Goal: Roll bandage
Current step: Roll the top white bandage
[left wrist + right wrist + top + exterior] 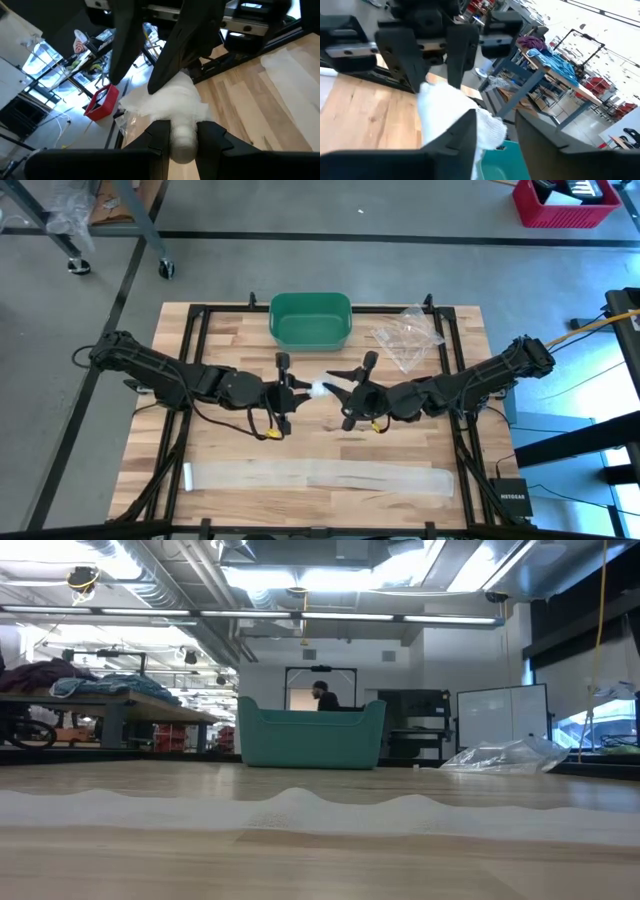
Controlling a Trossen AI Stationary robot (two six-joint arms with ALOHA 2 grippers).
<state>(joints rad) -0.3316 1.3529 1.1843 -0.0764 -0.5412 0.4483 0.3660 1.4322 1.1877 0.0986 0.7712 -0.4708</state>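
High view: I'm looking straight down at both arms meeting mid-counter, just in front of the green bin [311, 320].
Rolled bandage: small white wad [319, 390] hanging in the air between the two end effectors, above the counter [230, 445].
Left end effector: [297, 391] I'm seeing it pinching the white roll from the left side; in the left wrist view its two dark fingers [159, 139] are sitting tight on either side of the roll [181, 140].
Right end effector: [335, 387] fingers are standing spread right now, both pointing left toward the roll. In the right wrist view the fluffy end of the bandage [465, 120] is lying against one finger [457, 142], the other finger standing clear of it, so I'm not calling that a grip.
Flat bandage strip: long pale strip [320, 477] lying stretched along the near edge of the counter, well apart from both arms; in the low view it's showing as a wavy white ridge [300, 805].
Plastic bag: crumpled clear bag [408, 336] sitting just right of the bin.
Background: a person [322, 695] is standing behind the bin in the low view.
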